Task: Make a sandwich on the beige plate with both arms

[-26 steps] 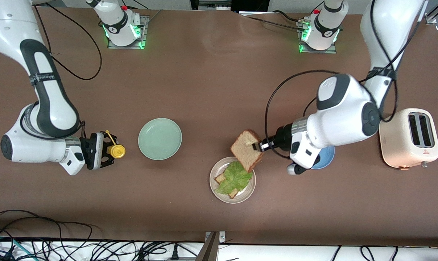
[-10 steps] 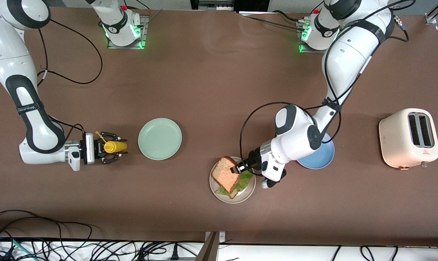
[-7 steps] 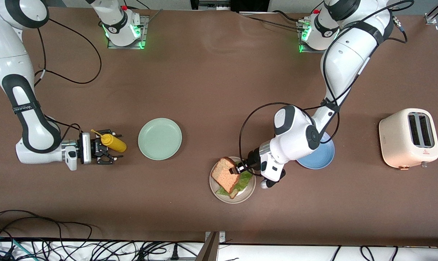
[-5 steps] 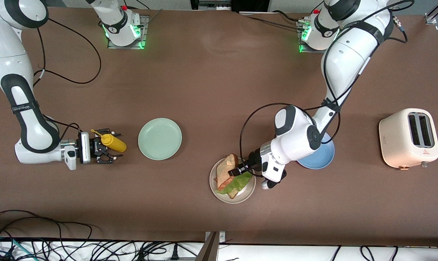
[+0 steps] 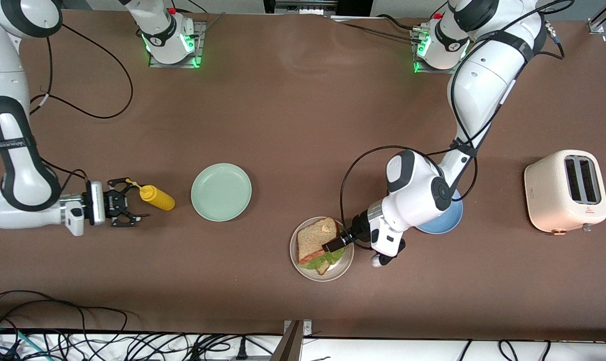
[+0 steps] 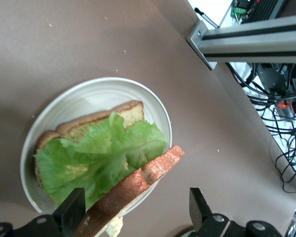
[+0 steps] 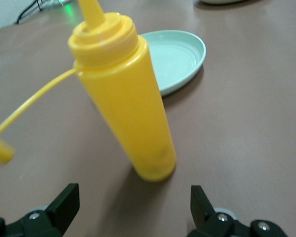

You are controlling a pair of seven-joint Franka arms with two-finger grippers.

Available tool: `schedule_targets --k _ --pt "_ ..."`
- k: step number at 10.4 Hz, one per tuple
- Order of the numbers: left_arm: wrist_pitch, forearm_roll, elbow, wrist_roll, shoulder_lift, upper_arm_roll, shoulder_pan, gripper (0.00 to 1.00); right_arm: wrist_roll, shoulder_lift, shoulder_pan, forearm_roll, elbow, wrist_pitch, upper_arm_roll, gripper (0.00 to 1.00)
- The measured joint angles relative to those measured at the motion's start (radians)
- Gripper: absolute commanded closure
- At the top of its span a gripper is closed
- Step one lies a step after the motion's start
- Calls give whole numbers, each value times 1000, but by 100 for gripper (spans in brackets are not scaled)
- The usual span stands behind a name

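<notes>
A: Where is the sandwich of brown wholegrain toast and ruffled green lettuce (image 5: pixel 317 244) sitting?

B: It is lying on the round beige plate (image 5: pixel 344 264), nearer the front camera than the blue plate (image 5: pixel 446 221), which the left arm is mostly covering. The top slice is hiding most of the leaf in the front view; in the left wrist view that slice's edge is running out of the picture.

A: And the left gripper (image 5: pixel 337 241)?

B: It is hovering at the plate's edge with its fingers (image 6: pixel 73 211) spread apart, the top slice lying between them; I cannot tell whether they are touching it.

A: The right gripper (image 5: pixel 127 207)?

B: It is standing spread wide just beside the upright yellow plastic squeeze bottle (image 5: pixel 155 197), gripping nothing. The mint-green plate (image 5: pixel 221 192) is sitting near the bottle, toward the table's middle; in the wrist view the bottle is hiding part of its rim
</notes>
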Motion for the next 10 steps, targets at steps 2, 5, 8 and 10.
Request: schedule_targets --k 2,5,8,10 --pt "0 0 5 5 0 25 0 6 -12 -54 2 -51 15 -6 -33 0" --pt "0 0 19 14 0 49 2 6 -20 -180 66 -56 22 21 -157 0" --pt "-19 0 34 15 -3 67 8 6 157 -323 153 -74 15 53 -208 0" --pt "-148 0 57 15 -37 64 35 6 327 -420 215 -88 -32 76 -248 0"
